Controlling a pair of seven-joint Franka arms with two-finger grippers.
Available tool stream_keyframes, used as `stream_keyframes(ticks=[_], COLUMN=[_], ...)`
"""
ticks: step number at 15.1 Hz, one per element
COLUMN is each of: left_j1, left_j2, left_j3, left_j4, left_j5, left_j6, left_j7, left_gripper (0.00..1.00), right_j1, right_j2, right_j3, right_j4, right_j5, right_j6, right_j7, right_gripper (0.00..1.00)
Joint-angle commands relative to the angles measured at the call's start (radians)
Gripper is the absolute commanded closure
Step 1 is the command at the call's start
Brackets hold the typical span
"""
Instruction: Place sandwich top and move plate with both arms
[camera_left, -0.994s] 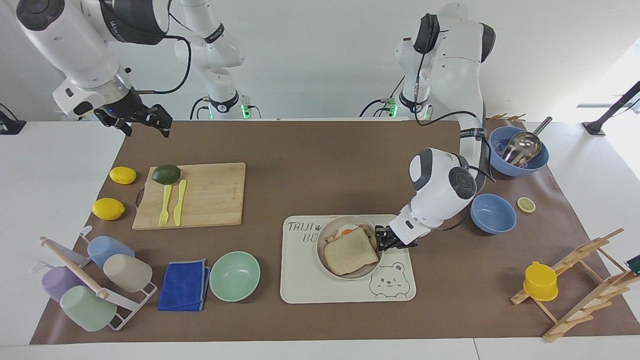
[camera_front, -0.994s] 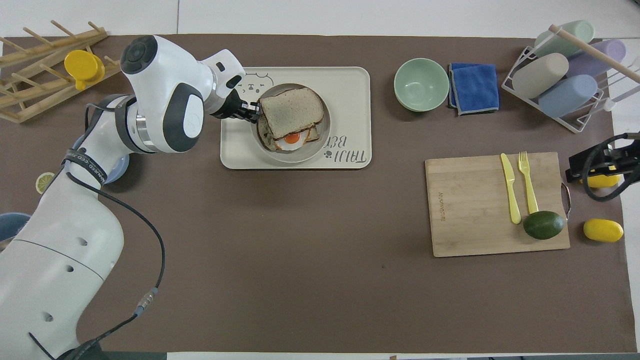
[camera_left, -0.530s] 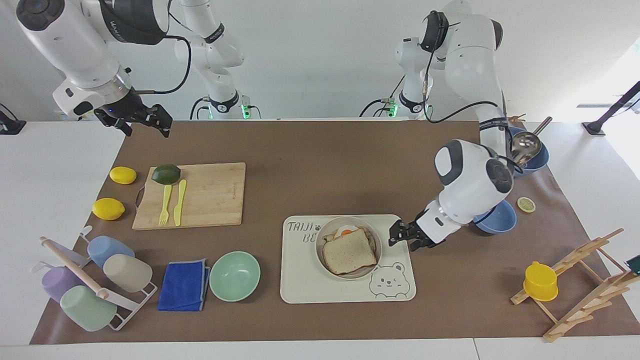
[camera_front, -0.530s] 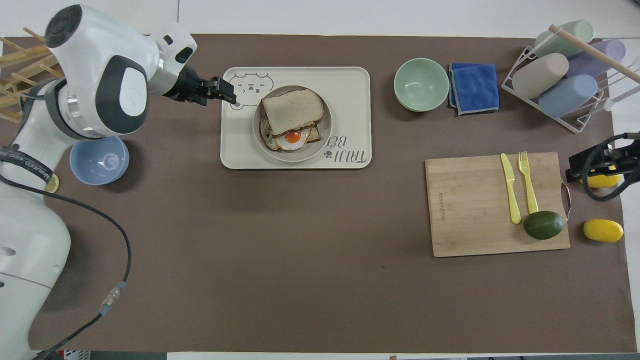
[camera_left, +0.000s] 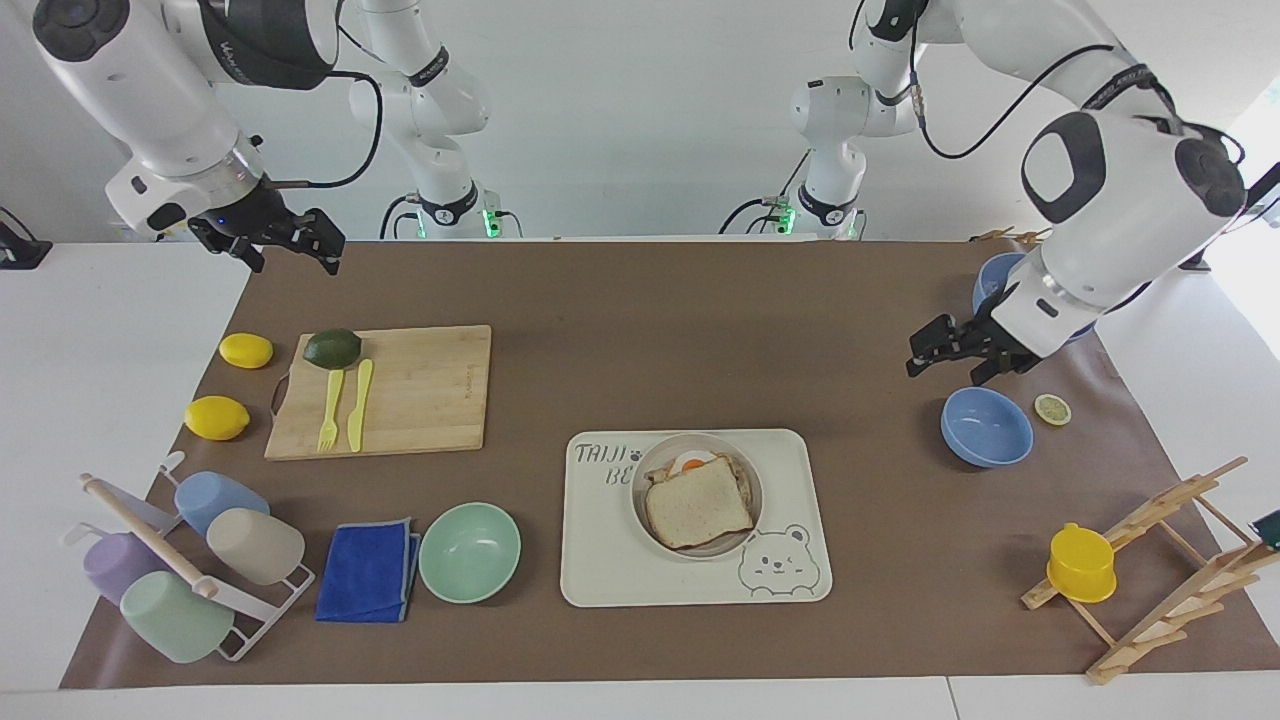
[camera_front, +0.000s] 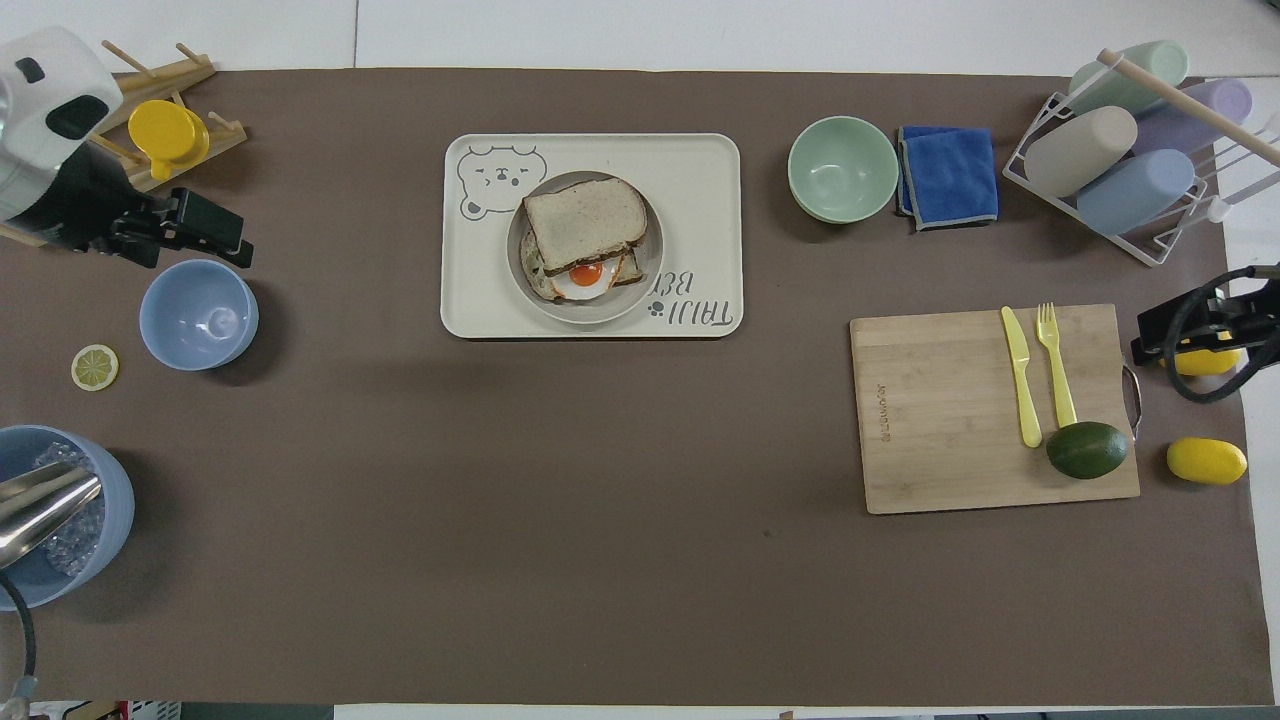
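Bread top (camera_left: 698, 508): was seen laid askew on the egg toast (camera_left: 692, 464), part of the egg left uncovered on the side nearer the robots.
Plate (camera_left: 641, 490): was seen resting on the bear tray (camera_left: 600, 570), near the middle of the table and toward the edge away from the robots, the sandwich carried on it.
Left gripper (camera_left: 950, 350): was seen raised over the mat near the small blue bowl (camera_left: 986, 427), at the left arm's end of the table, well apart from the plate; fingers spread, nothing held.
Right gripper (camera_left: 290, 240): was seen raised over the middle of the mat's edge at the right arm's end, waiting; fingers spread, nothing held.
Done: the placing of the top was judged finished, though the slice was not squared up.
Left to do: the plate was judged not yet moved; neither gripper was touching it, and both would have to be brought to its rim.
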Motion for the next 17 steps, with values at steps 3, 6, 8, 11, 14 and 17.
stream_keyframes(ticks=[3, 6, 8, 11, 14, 17], left_j1=[-0.013, -0.022, -0.028, -0.065, -0.070, -0.073], left_j2=[-0.252, -0.325, -0.313, -0.273, -0.259, -0.260], left_j3=[0.003, 0.008, 0.017, 0.048, 0.051, 0.049], left_j4=[-0.231, -0.333, -0.315, -0.230, -0.221, -0.241], left_j5=[0.123, 0.124, 0.124, 0.123, 0.114, 0.115], left_j6=[-0.055, -0.027, 0.007, -0.015, -0.030, -0.027], left_j7=[-0.024, -0.033, -0.091, -0.096, -0.093, -0.090], left_gripper=[0.00, 0.00, 0.00, 0.00, 0.00, 0.00], right_j1=[-0.010, -0.010, -0.010, -0.010, -0.010, -0.010], right_j2=[-0.007, -0.007, -0.007, -0.007, -0.007, -0.007], right_j3=[0.003, 0.003, 0.003, 0.003, 0.003, 0.003], right_j4=[-0.001, -0.001, -0.001, -0.001, -0.001, -0.001], right_j5=[0.019, 0.019, 0.019, 0.019, 0.019, 0.019], right_j6=[-0.012, -0.012, -0.012, -0.012, -0.012, -0.012], right_j7=[-0.022, -0.022, -0.022, -0.022, -0.022, -0.022], right_gripper=[0.00, 0.00, 0.00, 0.00, 0.00, 0.00])
